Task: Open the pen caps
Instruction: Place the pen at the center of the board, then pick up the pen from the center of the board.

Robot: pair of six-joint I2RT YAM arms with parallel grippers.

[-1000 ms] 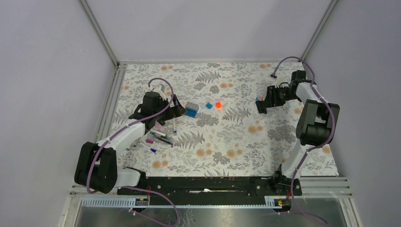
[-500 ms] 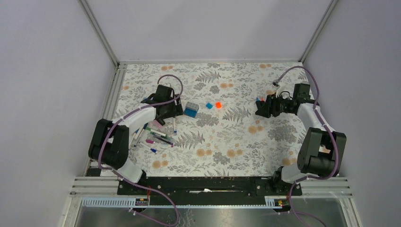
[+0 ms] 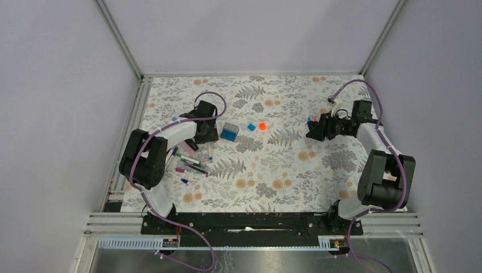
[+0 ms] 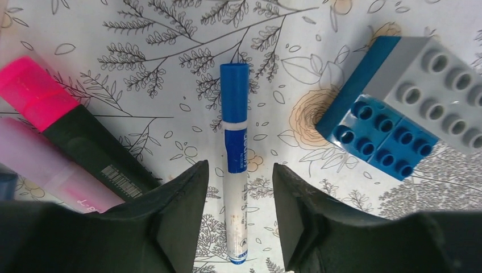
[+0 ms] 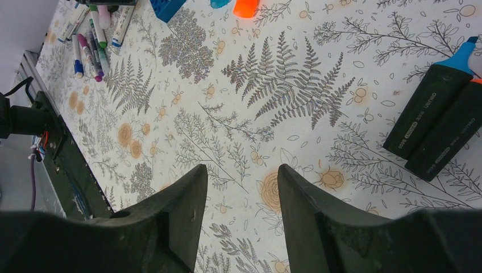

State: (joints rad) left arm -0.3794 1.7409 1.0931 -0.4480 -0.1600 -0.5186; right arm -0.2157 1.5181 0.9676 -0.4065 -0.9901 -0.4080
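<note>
Left end effector point(image 4: 240, 179) open astride white pen point(image 4: 233, 216), blue pen cap point(image 4: 235, 91) on; block point(image 4: 409, 102) upper right. Right end effector point(image 5: 241, 176) open above table point(image 5: 295, 85), highlighters point(image 5: 437, 122) at right edge

The table point(image 3: 273, 170), covered in a fern-and-flower print, carried a blue-and-grey block point(image 3: 229, 132) toward its far side, with a blue cap point(image 3: 251, 127) and an orange cap point(image 3: 262, 126) lying loose just right of it. Left of the block lay a cluster of pens point(image 3: 190, 161), among them a blue-capped pen point(image 4: 234, 165) and a pink highlighter point(image 4: 74, 131). Two black highlighters point(image 5: 429, 111) lay touching side by side, well apart on the right.
</note>
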